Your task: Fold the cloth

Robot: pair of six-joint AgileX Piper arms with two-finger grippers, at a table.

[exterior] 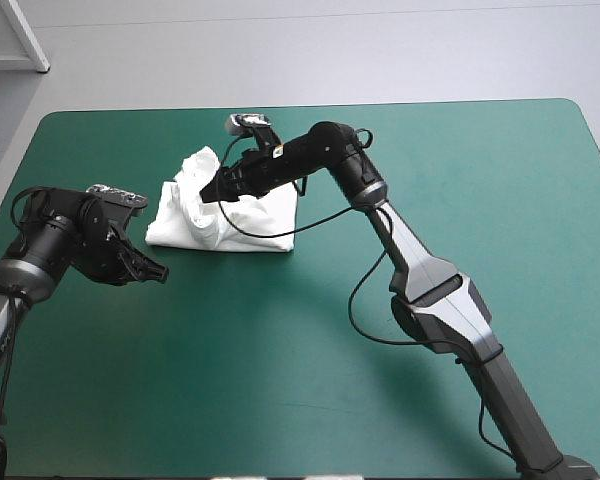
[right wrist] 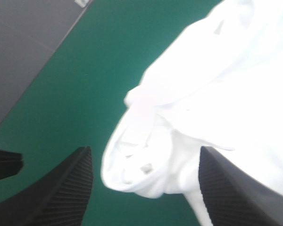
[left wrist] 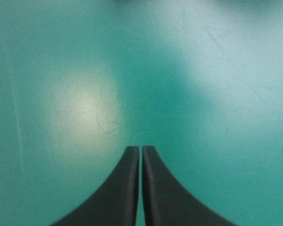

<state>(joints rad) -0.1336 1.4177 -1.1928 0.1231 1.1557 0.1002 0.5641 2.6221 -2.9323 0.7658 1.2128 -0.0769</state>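
The T-shirt (exterior: 192,226) lies as a loosely folded white bundle on the teal-green desk (exterior: 480,170), left of the middle and toward the far edge, its left part rumpled into raised folds and its right part flatter. The right arm rises from the near right corner, bends sharply at its elbow over the far half of the desk and reaches back leftward, so the right claw (exterior: 207,196) hangs over the rumpled part of the bundle. In the right wrist view this claw (right wrist: 144,153) stands wide apart, with a rounded fold of the T-shirt (right wrist: 217,94) between its black fingers; whether they touch the cloth is hard to tell. The left arm sits low at the desk's left edge, its left claw (exterior: 158,271) pointing right, near the bundle's near-left corner but apart from it. Its fingers (left wrist: 129,188) are pressed together in a pointed arch, holding nothing, over bare cover (left wrist: 61,70).
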